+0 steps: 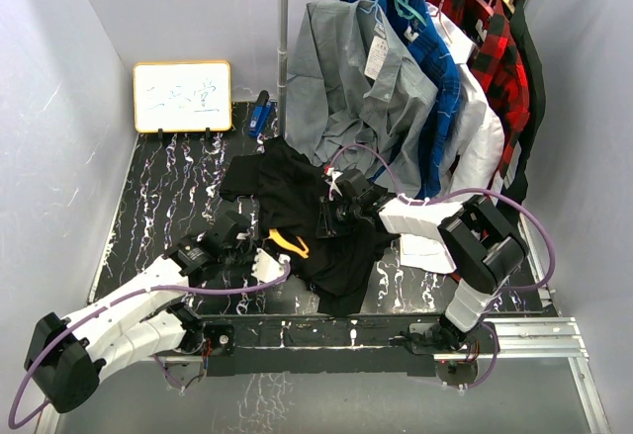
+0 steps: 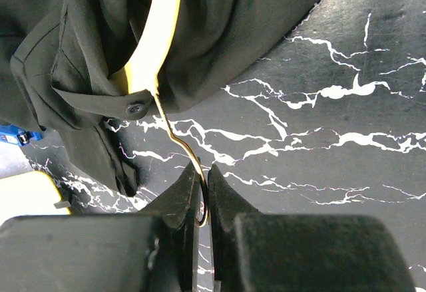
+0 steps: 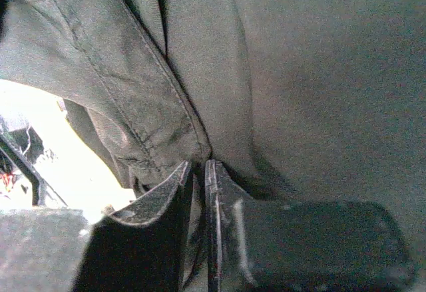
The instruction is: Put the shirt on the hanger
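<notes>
The shirt (image 1: 297, 197) lies crumpled in the middle of the bench (image 1: 168, 207). The hanger (image 2: 156, 32) is already partly inside it, its yellow body running in under the cloth at the collar opening (how far each shoulder is covered I cannot tell). What seems left is drawing the cloth over both shoulders and straightening it. The left tool (image 2: 203, 172) is clamped on the hanger's wire hook (image 2: 178, 143), its arm reaching low across the bench. The right tool (image 3: 200, 165) is pinched together on a seamed fold of the shirt, its arm bent in from the right.
</notes>
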Controlling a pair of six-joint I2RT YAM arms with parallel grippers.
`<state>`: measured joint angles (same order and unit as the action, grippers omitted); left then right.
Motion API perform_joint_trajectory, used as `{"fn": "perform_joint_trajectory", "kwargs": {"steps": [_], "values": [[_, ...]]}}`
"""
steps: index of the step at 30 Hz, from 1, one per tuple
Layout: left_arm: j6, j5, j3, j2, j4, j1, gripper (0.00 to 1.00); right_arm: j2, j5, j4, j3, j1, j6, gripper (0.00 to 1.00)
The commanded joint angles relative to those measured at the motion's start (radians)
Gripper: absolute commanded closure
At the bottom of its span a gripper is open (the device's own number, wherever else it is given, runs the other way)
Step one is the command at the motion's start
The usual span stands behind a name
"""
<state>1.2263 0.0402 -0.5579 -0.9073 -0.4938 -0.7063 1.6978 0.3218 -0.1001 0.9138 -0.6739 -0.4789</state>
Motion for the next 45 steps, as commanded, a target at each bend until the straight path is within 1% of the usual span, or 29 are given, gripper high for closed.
{"fn": "perform_joint_trajectory", "kwargs": {"steps": [1,2,3,7,13,17,21,24,29,31,34,37,41,44,45], "values": [[-0.013,-0.013,-0.037,-0.012,-0.021,0.001,1.00,0.002,0.073,0.080,-0.012,-0.005,-0.033,0.94],[-0.012,-0.013,-0.040,-0.014,-0.021,0.001,1.00,-0.001,0.075,0.076,-0.006,-0.006,-0.033,0.99],[-0.015,-0.011,-0.045,-0.015,-0.022,0.001,1.00,-0.006,0.075,0.067,0.002,-0.006,-0.033,1.00],[-0.022,-0.005,-0.080,-0.028,-0.032,0.001,1.00,-0.054,0.054,0.009,0.046,-0.018,-0.032,1.00],[-0.027,0.003,-0.126,-0.051,-0.052,0.001,1.00,-0.176,-0.006,-0.089,0.125,-0.044,-0.053,1.00],[-0.058,0.015,-0.198,-0.120,-0.112,0.001,1.00,-0.246,-0.025,-0.107,0.143,-0.060,-0.082,1.00],[-0.125,0.039,-0.347,-0.227,-0.179,0.001,1.00,-0.271,-0.031,-0.114,0.133,-0.071,-0.102,1.00],[-0.160,0.063,-0.487,-0.300,-0.227,-0.001,1.00,-0.281,-0.036,-0.106,0.118,-0.079,-0.113,1.00],[-0.219,0.109,-0.822,-0.478,-0.351,-0.009,1.00,-0.290,-0.061,-0.123,0.142,-0.084,-0.110,1.00],[-0.235,0.125,-0.919,-0.538,-0.373,-0.019,1.00,-0.295,-0.081,-0.144,0.180,-0.085,-0.106,1.00],[-0.254,0.130,-1.015,-0.594,-0.361,-0.037,0.99,-0.296,-0.114,-0.179,0.242,-0.084,-0.097,1.00],[-0.267,0.124,-1.077,-0.631,-0.345,-0.061,0.99,-0.291,-0.169,-0.215,0.299,-0.085,-0.086,1.00],[-0.274,0.114,-1.108,-0.649,-0.322,-0.090,0.99,-0.292,-0.239,-0.246,0.355,-0.085,-0.066,0.94],[-0.274,0.108,-1.110,-0.652,-0.303,-0.099,1.00,-0.329,-0.334,-0.259,0.377,-0.084,-0.041,0.78],[-0.274,0.109,-1.114,-0.653,-0.303,-0.101,1.00,-0.339,-0.368,-0.266,0.381,-0.085,-0.031,0.74]]}}
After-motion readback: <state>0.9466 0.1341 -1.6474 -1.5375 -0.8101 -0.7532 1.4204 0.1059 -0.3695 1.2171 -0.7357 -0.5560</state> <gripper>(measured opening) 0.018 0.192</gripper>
